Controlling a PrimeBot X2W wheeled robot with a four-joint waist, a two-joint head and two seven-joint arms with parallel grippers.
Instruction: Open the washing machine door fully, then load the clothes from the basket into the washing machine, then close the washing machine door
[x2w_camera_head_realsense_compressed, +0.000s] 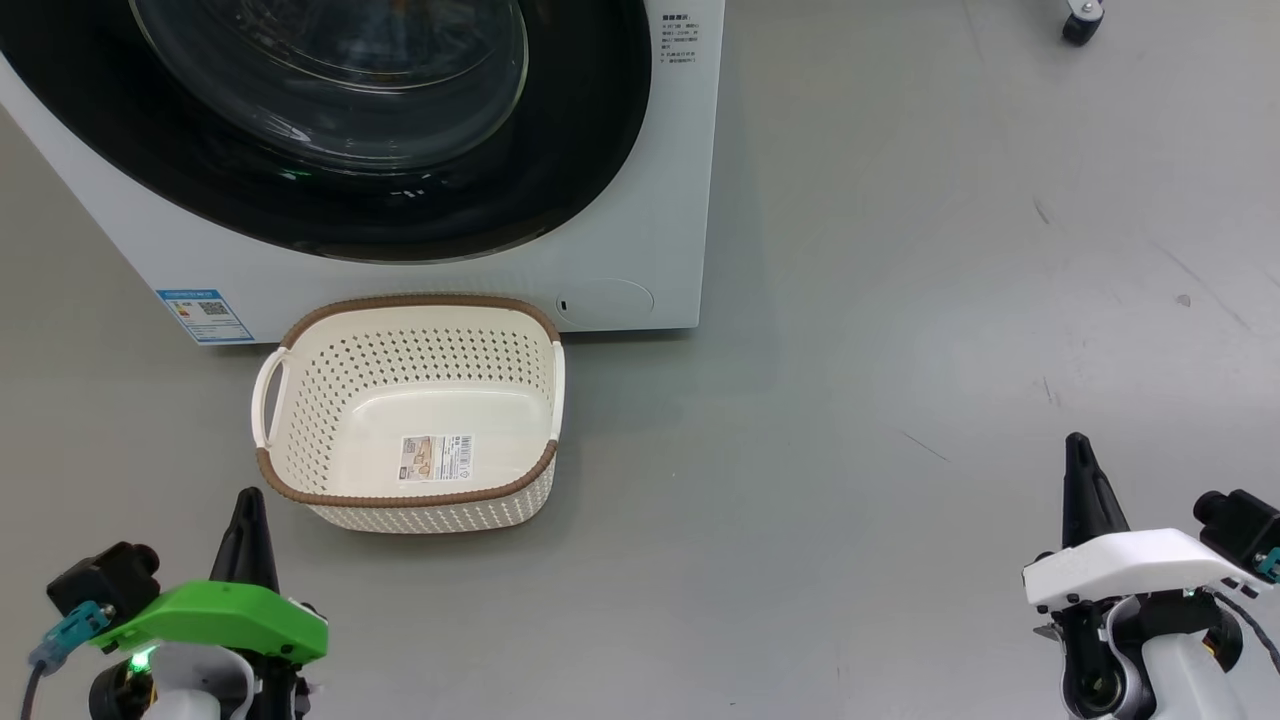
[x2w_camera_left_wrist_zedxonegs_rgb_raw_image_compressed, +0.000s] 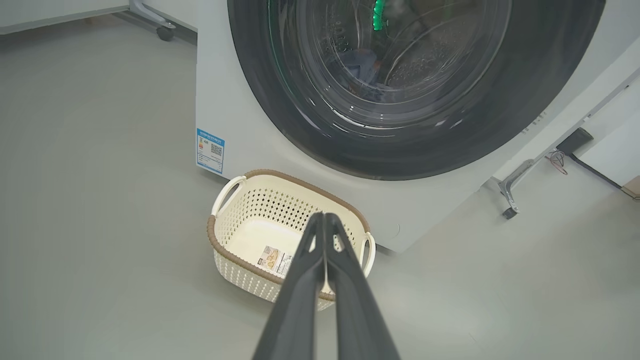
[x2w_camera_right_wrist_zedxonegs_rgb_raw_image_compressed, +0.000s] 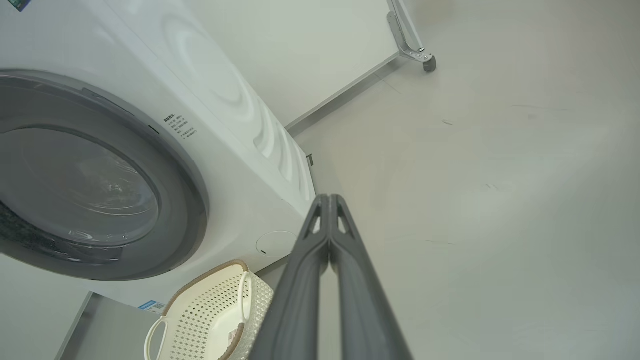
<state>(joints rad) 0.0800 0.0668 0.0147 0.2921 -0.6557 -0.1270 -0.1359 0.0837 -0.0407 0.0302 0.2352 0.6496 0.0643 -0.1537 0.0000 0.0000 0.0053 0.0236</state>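
Note:
The washing machine (x2w_camera_head_realsense_compressed: 640, 200) stands at the top left, and the washing machine door (x2w_camera_head_realsense_compressed: 560, 150) lies flat against its front. Right before it on the floor sits the basket (x2w_camera_head_realsense_compressed: 330, 390), its bare floor showing a label (x2w_camera_head_realsense_compressed: 436, 457). In the left wrist view a bluish patch of the clothes (x2w_camera_left_wrist_zedxonegs_rgb_raw_image_compressed: 362, 65) shows dimly through the door glass (x2w_camera_left_wrist_zedxonegs_rgb_raw_image_compressed: 400, 60). My left gripper (x2w_camera_head_realsense_compressed: 250, 500) is shut with nothing in it, just in front of the basket's near left corner. My right gripper (x2w_camera_head_realsense_compressed: 1077, 445) is shut on nothing, far to the right over bare floor.
Grey floor spreads wide to the right of the washer. A caster wheel (x2w_camera_head_realsense_compressed: 1082, 22) stands at the far top right. A metal frame leg with a caster (x2w_camera_left_wrist_zedxonegs_rgb_raw_image_compressed: 509, 200) sits beside the washer's right side, and another such leg (x2w_camera_right_wrist_zedxonegs_rgb_raw_image_compressed: 425, 60) stands farther back.

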